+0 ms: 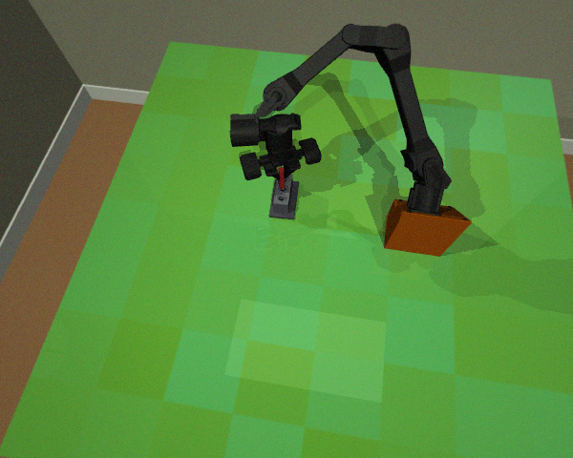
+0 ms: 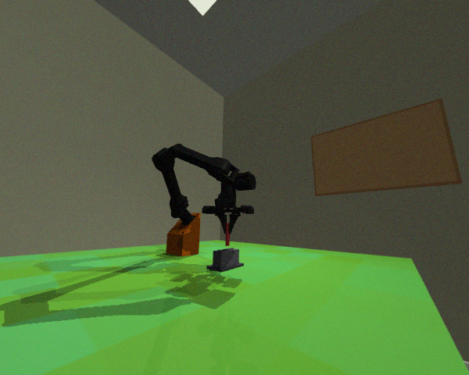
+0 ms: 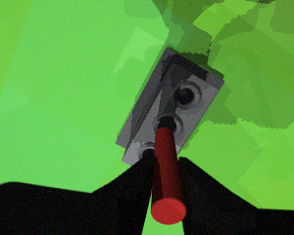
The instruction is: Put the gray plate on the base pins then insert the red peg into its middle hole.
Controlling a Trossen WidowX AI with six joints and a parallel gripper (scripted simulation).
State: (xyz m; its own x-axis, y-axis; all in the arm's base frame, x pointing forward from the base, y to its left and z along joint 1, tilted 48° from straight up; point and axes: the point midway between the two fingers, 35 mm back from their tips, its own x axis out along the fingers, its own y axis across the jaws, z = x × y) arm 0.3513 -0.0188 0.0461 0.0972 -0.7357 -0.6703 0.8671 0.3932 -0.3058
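Peg (image 1: 281, 178) (image 2: 227, 234) (image 3: 168, 171) was pinched upright by end effector (image 1: 283, 172) (image 2: 227, 230) (image 3: 166, 163); tip was held above gray block (image 1: 281, 204) (image 2: 226, 258) (image 3: 152, 132), apart in exterior view.
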